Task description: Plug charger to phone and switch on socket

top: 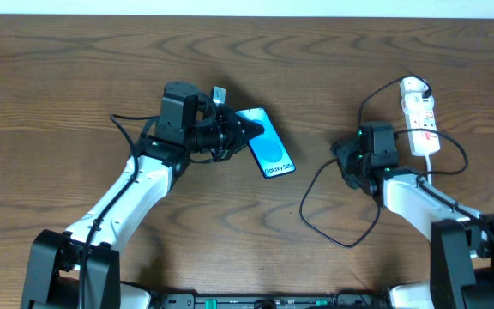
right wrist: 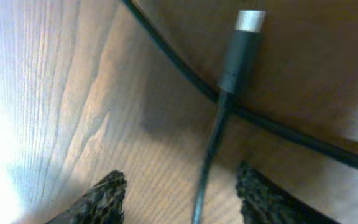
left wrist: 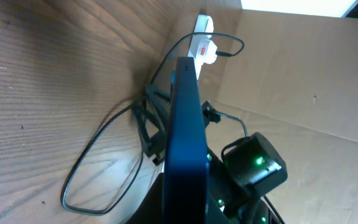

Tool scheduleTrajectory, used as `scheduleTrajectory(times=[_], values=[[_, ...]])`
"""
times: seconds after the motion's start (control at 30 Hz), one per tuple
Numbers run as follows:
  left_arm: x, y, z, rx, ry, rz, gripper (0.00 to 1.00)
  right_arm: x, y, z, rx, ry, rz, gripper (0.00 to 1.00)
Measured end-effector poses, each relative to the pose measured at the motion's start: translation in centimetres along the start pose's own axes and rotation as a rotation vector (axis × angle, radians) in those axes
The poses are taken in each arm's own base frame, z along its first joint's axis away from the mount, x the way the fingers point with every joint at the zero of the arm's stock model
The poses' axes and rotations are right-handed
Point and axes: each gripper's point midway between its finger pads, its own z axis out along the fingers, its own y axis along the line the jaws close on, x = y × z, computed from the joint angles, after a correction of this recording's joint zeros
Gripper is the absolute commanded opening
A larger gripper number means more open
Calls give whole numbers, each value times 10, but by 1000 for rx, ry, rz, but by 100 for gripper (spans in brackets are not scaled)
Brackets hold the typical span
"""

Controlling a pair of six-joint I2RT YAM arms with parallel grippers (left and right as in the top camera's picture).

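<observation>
The phone (top: 270,146), with a blue screen and black text at its near end, is held tilted above the table's middle. My left gripper (top: 245,130) is shut on its far-left end. In the left wrist view the phone (left wrist: 185,118) shows edge-on, held between the jaws of the left gripper (left wrist: 185,208). The charger's thin black cable (top: 317,220) loops over the table. Its plug tip (right wrist: 242,46), black with a silver end, lies on the wood. My right gripper (top: 343,161) hovers low over it. In the right wrist view the right gripper (right wrist: 180,180) stands open, the cable running between its fingers untouched. The white socket (top: 418,112) lies at the far right.
A second stretch of black cable (right wrist: 291,134) crosses under the plug's lead. The socket (left wrist: 204,42) with its red mark lies beyond the phone in the left wrist view. My right arm's camera housing (left wrist: 253,163), with green lights, sits close behind the phone.
</observation>
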Motion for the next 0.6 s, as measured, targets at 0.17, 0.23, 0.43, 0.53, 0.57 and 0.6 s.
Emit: scheduleTrajectory(times=[0.17,0.23,0.43,0.53,0.57,0.6], values=[[0,0,0,0,0,0,7,1,-2,12,5,8,10,2],[0,0,0,0,0,0,7,2,-4,14,13,14,9,1],[0,0,0,0,0,0,7,5,2,13,-13,38,-97,1],[0,0,0,0,0,0,7,15,0,8,-28,82,-184,1],[0,0,0,0,0,0,7,18,-1,5,-34,95,-210,1],[0,0,0,0,0,0,7,22,1,-1,-50,111,-251,1]])
